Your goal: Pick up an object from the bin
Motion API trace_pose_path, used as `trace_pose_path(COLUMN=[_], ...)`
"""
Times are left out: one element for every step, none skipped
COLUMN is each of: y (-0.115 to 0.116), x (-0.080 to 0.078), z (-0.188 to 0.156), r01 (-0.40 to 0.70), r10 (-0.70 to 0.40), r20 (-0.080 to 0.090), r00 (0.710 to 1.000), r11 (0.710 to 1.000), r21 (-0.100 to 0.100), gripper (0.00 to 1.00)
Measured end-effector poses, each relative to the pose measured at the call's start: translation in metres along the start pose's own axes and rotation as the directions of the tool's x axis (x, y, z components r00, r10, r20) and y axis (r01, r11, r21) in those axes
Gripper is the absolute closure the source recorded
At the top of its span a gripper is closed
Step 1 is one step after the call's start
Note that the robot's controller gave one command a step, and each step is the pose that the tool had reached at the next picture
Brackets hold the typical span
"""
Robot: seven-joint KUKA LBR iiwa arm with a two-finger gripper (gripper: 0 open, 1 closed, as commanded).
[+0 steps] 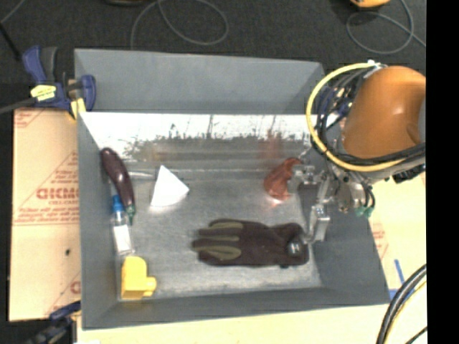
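Note:
My gripper [317, 226] hangs at the right side of the bin, its tip just above the cuff end of a dark brown glove [247, 244]. The glove lies flat along the front of the bin floor, its finger ends pointing left. A reddish-orange lump [280, 179] sits close to the gripper's upper left, near the back wall. Nothing shows as held.
A white cone-shaped piece [167, 188] lies left of centre. Along the left wall lie a dark purple toy eggplant, a clear tube with a blue cap [120, 228] and a yellow block [136, 278]. The arm's orange cover and cables overhang the right rim.

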State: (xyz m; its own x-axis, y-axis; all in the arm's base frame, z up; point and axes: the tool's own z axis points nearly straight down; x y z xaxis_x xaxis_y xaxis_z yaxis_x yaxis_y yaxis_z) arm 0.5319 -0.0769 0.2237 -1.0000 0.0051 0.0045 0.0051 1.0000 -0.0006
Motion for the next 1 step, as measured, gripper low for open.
trace_pose_path(y=[0.0002], x=[-0.0012], z=[-0.0046], r01=[0.002], r10=[-0.002], r20=[0.008], r00=[1.0], r11=[1.0], r21=[0.001], gripper=[0.0])
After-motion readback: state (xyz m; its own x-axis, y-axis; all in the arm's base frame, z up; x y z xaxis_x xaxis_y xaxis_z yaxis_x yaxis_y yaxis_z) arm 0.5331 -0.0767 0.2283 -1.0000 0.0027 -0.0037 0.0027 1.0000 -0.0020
